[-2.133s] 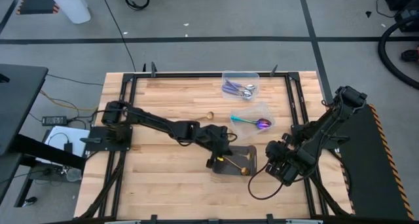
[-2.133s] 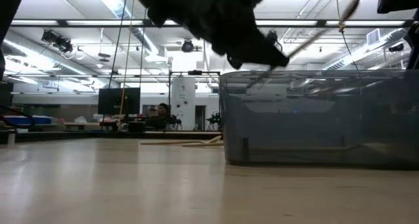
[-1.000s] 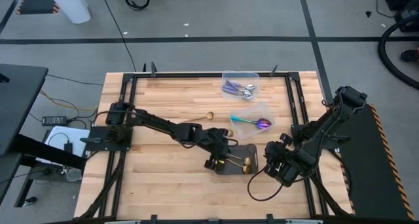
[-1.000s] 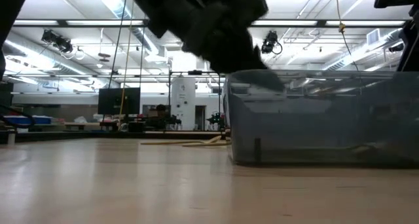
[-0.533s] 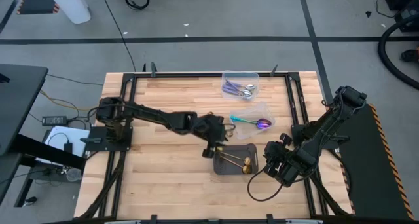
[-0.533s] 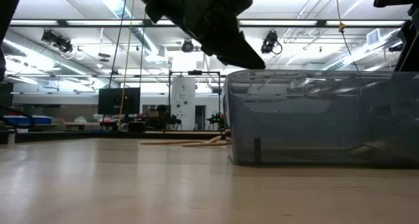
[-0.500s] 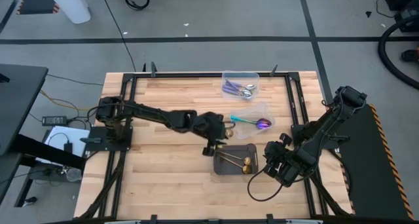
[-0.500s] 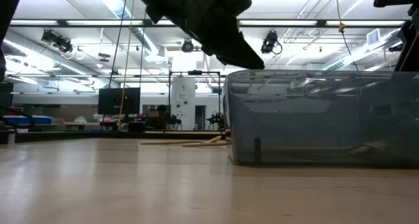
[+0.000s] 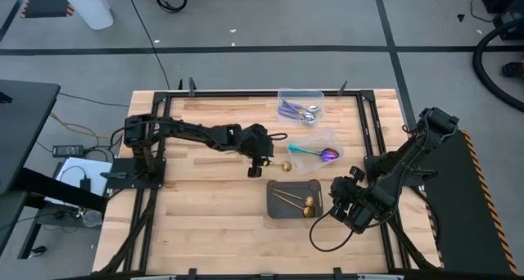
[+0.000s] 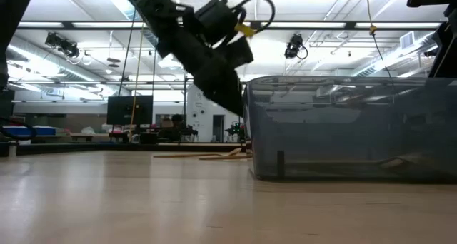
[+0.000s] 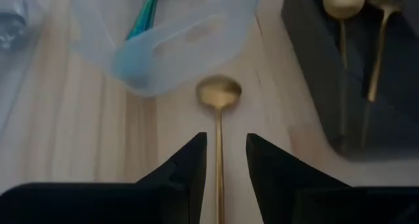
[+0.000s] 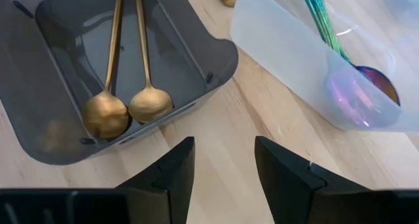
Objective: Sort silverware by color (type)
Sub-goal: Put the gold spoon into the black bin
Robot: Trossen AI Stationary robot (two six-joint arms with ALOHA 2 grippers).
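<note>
Gold spoon (image 9: 286, 167) lies loose on table (image 9: 196, 223) in high view, between rainbow tub (image 9: 321, 142) and dark tray (image 9: 282, 210); left gripper (image 9: 260, 160) just beside it, right gripper (image 9: 344, 200) farther, waiting by tray.

Left wrist view: spoon (image 11: 218, 119) runs lengthwise straight through gap of open, empty jaws, bowl pointing away.

Right wrist view: jaws open, empty, over bare table beside tray w/ two gold spoons (image 12: 127, 109).

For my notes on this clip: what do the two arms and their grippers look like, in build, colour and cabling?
Both arms are slim, jointed and black. The left arm carries a looping black cable and a small yellow tag near its wrist in the low view. The right arm has a black cable hanging in a loop below its wrist. The left gripper and right gripper each have two flat, matte black, wedge-shaped fingers.
</note>
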